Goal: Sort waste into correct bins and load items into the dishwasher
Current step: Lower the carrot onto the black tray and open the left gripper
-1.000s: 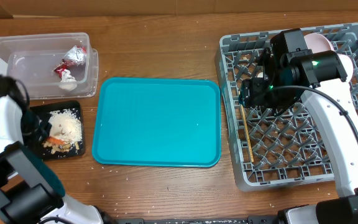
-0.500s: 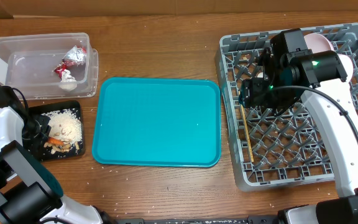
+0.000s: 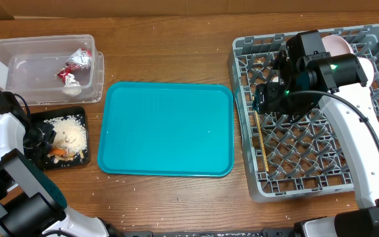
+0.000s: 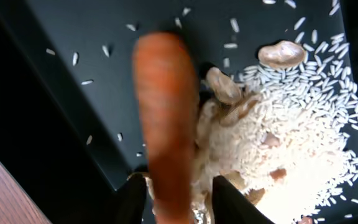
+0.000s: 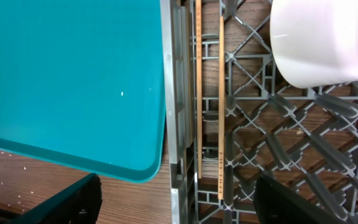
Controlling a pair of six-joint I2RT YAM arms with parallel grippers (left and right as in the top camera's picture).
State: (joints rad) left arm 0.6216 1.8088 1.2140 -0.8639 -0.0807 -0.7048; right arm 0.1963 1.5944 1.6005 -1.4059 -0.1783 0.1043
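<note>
My left gripper (image 4: 180, 190) is over the flat black tray (image 3: 39, 117) and is opening around the small orange carrot (image 4: 165, 112), which sticks out ahead of the fingers beside the rice and beige scraps (image 4: 278, 130). In the overhead view the carrot (image 3: 58, 152) is at the pile's (image 3: 71, 135) lower edge. The clear tub (image 3: 5, 49) holds the foil ball (image 3: 81, 58) and the red wrapper (image 3: 66, 71). My right gripper (image 5: 179, 190) is open and empty above the left edge of the grey rack (image 3: 308, 178). Two chopsticks (image 5: 221, 93) lie on the grid, with a white bowl (image 5: 322, 43) beside them.
The empty teal tray (image 3: 166, 128) lies on the wooden table between the bins and the rack, and its corner shows in the right wrist view (image 5: 67, 74). White dishes (image 3: 339, 45) stand at the rack's back. Loose rice grains dot the black tray (image 4: 86, 37).
My left arm moved down and a little toward the table's front edge beside the black tray, then stayed still. The right arm has not moved.
</note>
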